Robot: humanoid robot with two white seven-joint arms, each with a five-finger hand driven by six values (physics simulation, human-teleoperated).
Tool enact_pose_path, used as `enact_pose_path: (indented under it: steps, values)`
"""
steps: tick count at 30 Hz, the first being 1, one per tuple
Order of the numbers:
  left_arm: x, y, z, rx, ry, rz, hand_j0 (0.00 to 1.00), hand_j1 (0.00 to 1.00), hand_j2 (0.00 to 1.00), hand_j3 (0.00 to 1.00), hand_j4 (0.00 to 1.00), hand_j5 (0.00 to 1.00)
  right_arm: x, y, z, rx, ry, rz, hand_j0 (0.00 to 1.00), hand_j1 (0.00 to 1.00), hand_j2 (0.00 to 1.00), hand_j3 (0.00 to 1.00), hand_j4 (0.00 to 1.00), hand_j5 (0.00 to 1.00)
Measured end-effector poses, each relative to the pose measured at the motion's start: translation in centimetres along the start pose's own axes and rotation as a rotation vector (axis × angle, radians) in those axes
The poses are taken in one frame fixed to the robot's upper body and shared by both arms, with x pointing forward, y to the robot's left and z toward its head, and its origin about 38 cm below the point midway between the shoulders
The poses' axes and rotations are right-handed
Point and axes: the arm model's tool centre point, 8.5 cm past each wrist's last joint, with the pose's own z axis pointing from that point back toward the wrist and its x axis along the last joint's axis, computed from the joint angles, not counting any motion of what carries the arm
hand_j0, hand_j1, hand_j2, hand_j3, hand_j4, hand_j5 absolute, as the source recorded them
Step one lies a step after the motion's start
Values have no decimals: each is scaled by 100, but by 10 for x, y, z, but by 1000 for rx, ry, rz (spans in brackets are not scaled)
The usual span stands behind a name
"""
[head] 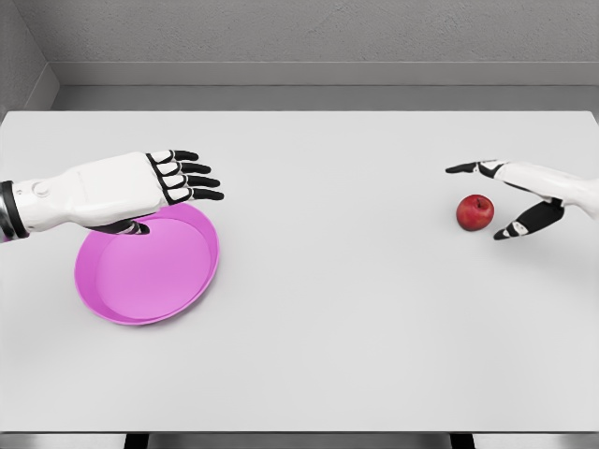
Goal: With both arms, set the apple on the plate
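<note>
Head view: pale grey table (356, 309), both hands open, apple (474, 212) unheld at right.
Table surface matte and plain, its front edge showing dark supports below; grey wall behind, with a corner at upper left. Left hand (178, 176) over the far rim of the pink plate (150, 271), fingers straight and spread, holding nothing, thumb near the rim. Red apple sits on the table well apart from the plate. Right hand (524, 196) just beside it, fingers splayed wide either side, not closed on it.
</note>
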Motion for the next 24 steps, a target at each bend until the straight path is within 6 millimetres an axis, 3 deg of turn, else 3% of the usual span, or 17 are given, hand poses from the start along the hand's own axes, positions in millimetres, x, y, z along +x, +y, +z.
enact_pose_path:
  steps: [13, 24]
  values:
    - [0, 0, 0, 0, 0, 0, 100, 100, 100, 100, 100, 100, -11, 17, -18, 69, 49, 32, 100, 100, 100, 100, 100, 100]
    - [0, 0, 0, 0, 0, -1, 100, 100, 100, 100, 100, 100, -22, 11, -25, 68, 90, 40, 100, 100, 100, 100, 100, 100]
